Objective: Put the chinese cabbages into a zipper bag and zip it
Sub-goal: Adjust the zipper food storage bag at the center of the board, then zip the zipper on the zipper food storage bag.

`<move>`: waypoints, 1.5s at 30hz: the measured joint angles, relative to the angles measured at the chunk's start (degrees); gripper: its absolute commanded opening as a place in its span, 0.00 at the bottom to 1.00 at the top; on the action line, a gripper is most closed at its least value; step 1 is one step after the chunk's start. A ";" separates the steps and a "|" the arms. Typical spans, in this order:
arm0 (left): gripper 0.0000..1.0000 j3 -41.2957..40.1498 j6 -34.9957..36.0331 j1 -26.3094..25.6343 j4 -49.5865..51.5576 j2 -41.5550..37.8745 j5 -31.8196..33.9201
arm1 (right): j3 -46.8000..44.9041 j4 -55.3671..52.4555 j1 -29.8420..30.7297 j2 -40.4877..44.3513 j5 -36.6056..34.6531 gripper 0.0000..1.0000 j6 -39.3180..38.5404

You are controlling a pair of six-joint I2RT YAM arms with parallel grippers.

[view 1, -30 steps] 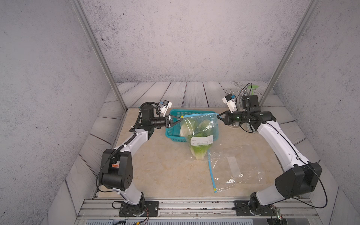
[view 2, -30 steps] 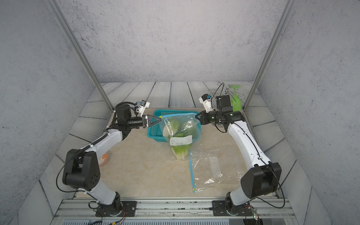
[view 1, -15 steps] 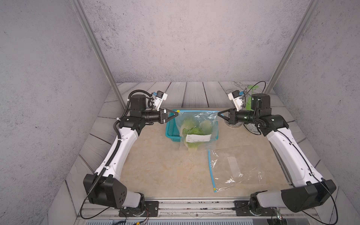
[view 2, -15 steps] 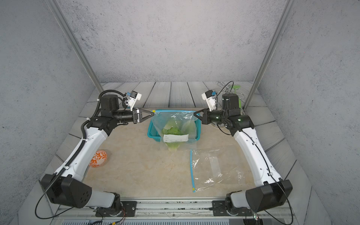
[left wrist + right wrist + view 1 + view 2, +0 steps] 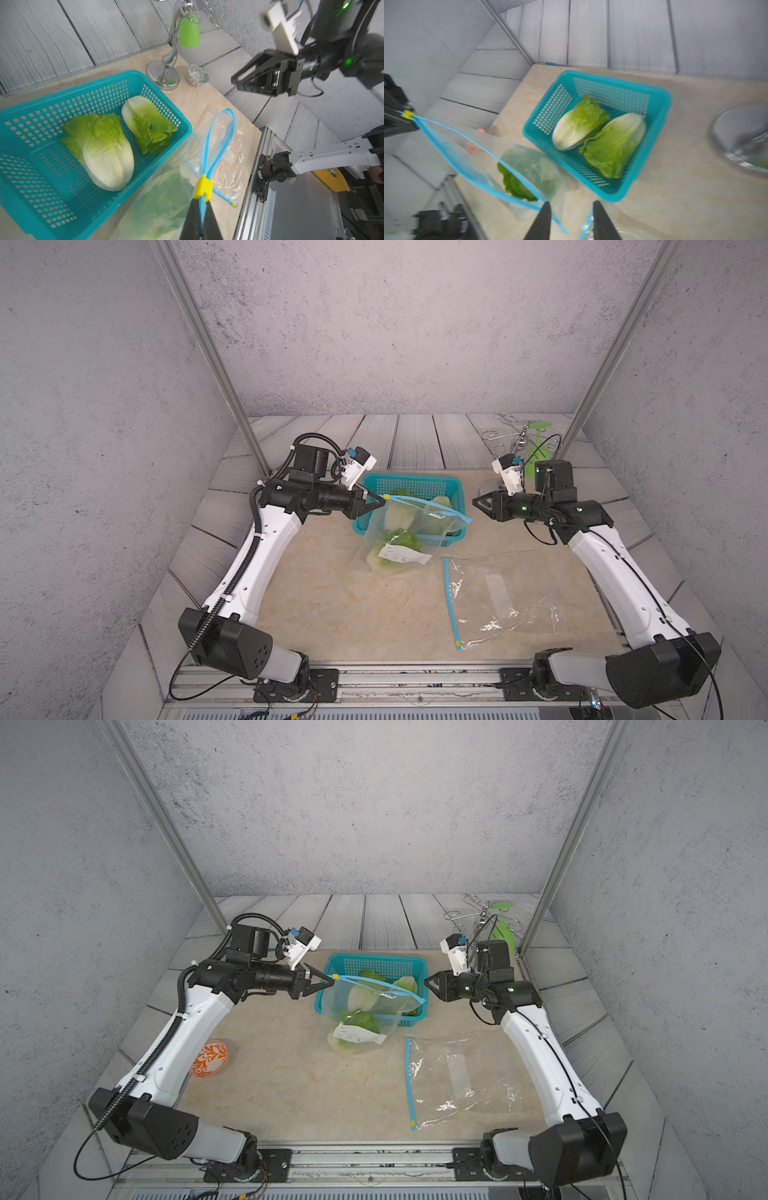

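Both arms climb from their bases, bend at the elbow and turn their forearms inward, so the two end effectors point at each other at the same height, well apart.

The left end effector (image 5: 379,502) lies level. Its jaws are pressed together on the blue zipper edge of the zipper bag (image 5: 409,526), and in the left wrist view the fingertips (image 5: 192,220) meet on that strip.

The right end effector (image 5: 477,502) faces it and grips nothing. In the right wrist view its fingers (image 5: 545,220) stand apart with a clear gap between them.

A white camera block (image 5: 358,466) sits above each end effector.
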State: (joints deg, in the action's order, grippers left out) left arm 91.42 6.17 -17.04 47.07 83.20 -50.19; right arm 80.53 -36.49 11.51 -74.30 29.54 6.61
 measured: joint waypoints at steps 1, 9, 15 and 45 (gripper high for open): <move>0.00 0.00 1.05 -0.44 0.68 -0.15 0.96 | 2.10 -0.24 0.00 0.09 -0.94 0.52 -0.72; 0.00 -4.11 12.50 -7.15 2.25 -5.62 6.78 | 10.75 -2.89 17.22 -1.38 2.08 0.51 -11.19; 0.00 -9.33 16.87 -9.51 -0.92 -10.36 7.34 | 15.61 -5.09 23.67 -8.48 5.22 0.47 -14.97; 0.00 -9.84 16.50 -9.62 -5.20 -9.38 6.93 | 17.64 -2.23 27.76 -17.00 13.05 0.29 -18.91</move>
State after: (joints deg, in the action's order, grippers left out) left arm 81.58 22.68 -26.65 41.87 73.82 -43.27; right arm 98.17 -38.72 39.27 -91.31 42.59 -12.29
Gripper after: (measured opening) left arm 0.045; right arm 0.307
